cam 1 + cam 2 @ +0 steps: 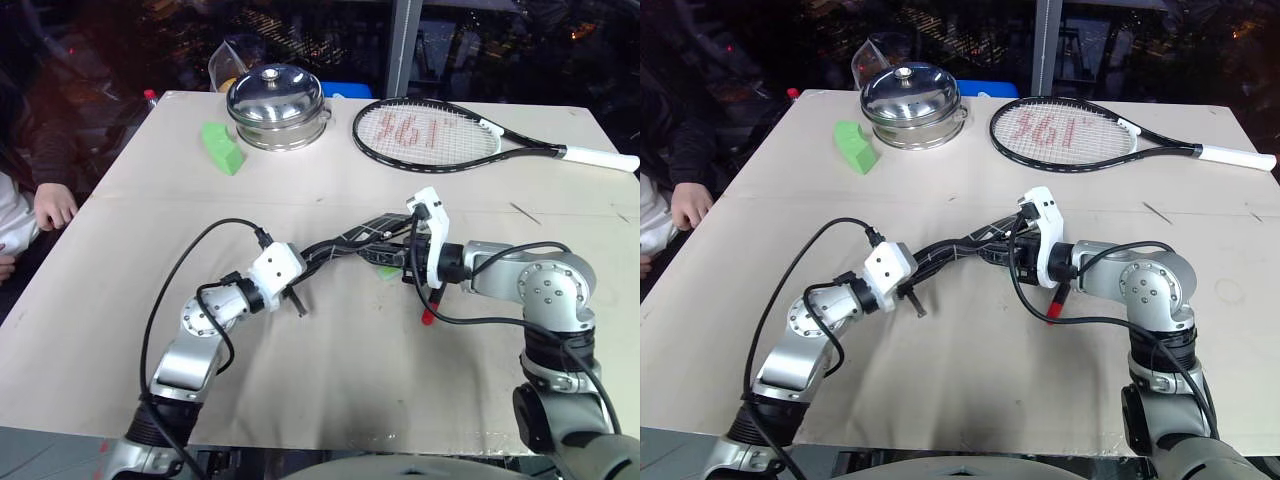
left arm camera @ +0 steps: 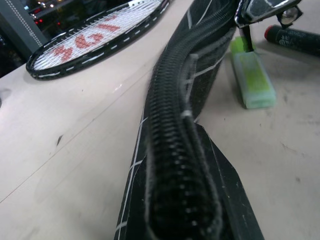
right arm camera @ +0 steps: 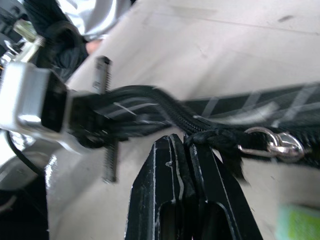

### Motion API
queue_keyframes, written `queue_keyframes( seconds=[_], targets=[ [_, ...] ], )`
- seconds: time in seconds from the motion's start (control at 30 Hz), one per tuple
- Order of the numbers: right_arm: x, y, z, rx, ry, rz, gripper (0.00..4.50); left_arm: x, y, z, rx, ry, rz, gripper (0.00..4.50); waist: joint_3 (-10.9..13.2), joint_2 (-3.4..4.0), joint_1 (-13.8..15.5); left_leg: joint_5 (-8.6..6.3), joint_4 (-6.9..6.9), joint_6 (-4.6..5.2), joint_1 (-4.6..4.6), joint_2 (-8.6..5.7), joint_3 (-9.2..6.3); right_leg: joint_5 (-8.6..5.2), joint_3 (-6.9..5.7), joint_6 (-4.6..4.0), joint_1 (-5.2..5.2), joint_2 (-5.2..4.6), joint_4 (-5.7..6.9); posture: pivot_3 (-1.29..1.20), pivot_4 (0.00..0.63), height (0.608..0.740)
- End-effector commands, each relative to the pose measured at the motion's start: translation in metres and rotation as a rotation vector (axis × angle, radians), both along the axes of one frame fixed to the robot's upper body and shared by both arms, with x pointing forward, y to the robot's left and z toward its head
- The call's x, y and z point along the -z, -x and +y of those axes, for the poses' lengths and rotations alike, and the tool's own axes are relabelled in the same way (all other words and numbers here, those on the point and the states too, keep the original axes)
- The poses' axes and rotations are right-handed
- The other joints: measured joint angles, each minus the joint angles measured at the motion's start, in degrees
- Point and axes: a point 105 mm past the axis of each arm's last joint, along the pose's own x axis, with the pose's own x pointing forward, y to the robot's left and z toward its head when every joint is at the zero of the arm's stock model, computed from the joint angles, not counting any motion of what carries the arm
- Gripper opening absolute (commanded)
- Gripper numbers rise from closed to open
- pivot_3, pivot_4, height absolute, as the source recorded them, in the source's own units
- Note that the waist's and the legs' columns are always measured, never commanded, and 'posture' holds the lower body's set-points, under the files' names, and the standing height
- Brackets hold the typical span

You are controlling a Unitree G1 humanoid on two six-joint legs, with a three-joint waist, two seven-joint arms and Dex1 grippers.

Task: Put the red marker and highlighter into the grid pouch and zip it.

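Black soft grid-lined fabric pouch [image 2: 200,75] sags limply; left fingers [image 3: 75,120] pinch its end, right fingers [image 3: 185,150] pinch the zipper cord [image 3: 220,140].

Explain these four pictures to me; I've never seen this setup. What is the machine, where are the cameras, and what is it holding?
A two-armed humanoid robot stands at a table. Two pictures come from its head, looking down; the other two from cameras on each wrist. The left gripper is shut on one end of the grid pouch. The right gripper is shut on the pouch's black zipper cord. The highlighter and red marker lie on the table beside the pouch. Farther back lie a tennis racket, a lidded steel pot and a green wedge block. A person's hand rests at the table's edge.
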Motion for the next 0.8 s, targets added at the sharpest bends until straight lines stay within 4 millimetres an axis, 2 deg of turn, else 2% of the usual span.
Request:
queue_keyframes(
  seconds=[0.03,0.27,0.4,0.6,0.8],
  targets=[
    [-0.01,0.006,0.011,-0.064,-0.023,-0.013,0.03,-0.01,-0.006,-0.015,0.007,0.021,-0.049,0.0,0.0,0.0,-0.02,0.0,0.0,0.0,-0.01,0.0,0.0,0.0,0.0,0.0,0.0,0.0,0.0,0.0,0.15,0.74],
    [-0.009,-0.002,0.006,-0.038,0.003,0.014,0.03,-0.013,-0.007,-0.029,0.019,0.034,-0.063,0.0,0.0,0.0,-0.13,0.0,-0.02,0.0,-0.01,0.01,0.0,0.0,0.0,0.0,-0.02,0.02,0.0,0.0,0.15,0.74],
    [-0.015,-0.003,0.01,-0.05,-0.028,0.033,0.03,-0.016,-0.012,-0.039,0.017,0.036,-0.08,0.0,0.0,0.0,-0.09,0.0,-0.02,0.0,-0.01,0.01,0.01,0.0,0.01,0.0,-0.02,0.02,0.0,0.0,0.15,0.74],
    [-0.019,0.006,0.022,-0.131,-0.033,0.053,0.03,-0.027,-0.015,-0.051,0.051,0.012,-0.133,0.0,0.01,0.01,-0.11,0.0,-0.04,0.0,-0.03,0.0,0.0,0.0,0.0,0.0,-0.03,0.03,-0.02,0.0,0.15,0.74],
    [-0.014,0.014,0.025,-0.2,0.022,0.054,0.03,-0.028,-0.013,-0.051,0.081,-0.023,-0.145,0.0,0.02,0.02,-0.14,0.0,-0.06,0.0,-0.04,0.0,0.0,0.0,0.0,0.0,-0.04,0.02,-0.03,0.0,0.15,0.74]
  ],
)
